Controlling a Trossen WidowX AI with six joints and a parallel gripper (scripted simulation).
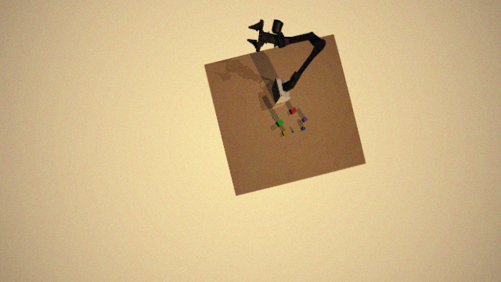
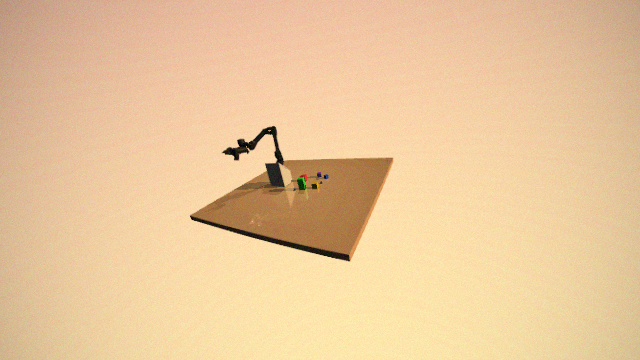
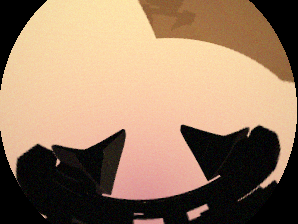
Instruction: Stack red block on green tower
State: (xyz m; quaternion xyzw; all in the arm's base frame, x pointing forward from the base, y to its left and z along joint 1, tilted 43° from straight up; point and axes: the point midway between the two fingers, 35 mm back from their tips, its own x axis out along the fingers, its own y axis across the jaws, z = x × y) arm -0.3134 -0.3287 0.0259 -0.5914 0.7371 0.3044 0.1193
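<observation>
While your black claw point(image 1: 256, 37) hung spread and empty beyond the square brown bench point(image 1: 313, 157), pickup was unstarted; you needed to reach the small red block point(image 1: 293, 110) first.

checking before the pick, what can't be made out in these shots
- Green tower: top view shows only its top; height unclear.
- Red block: exterior view, partly hidden behind the tower.
- Wrist view: open gripper points past the table's edge; no blocks in frame.
</observation>
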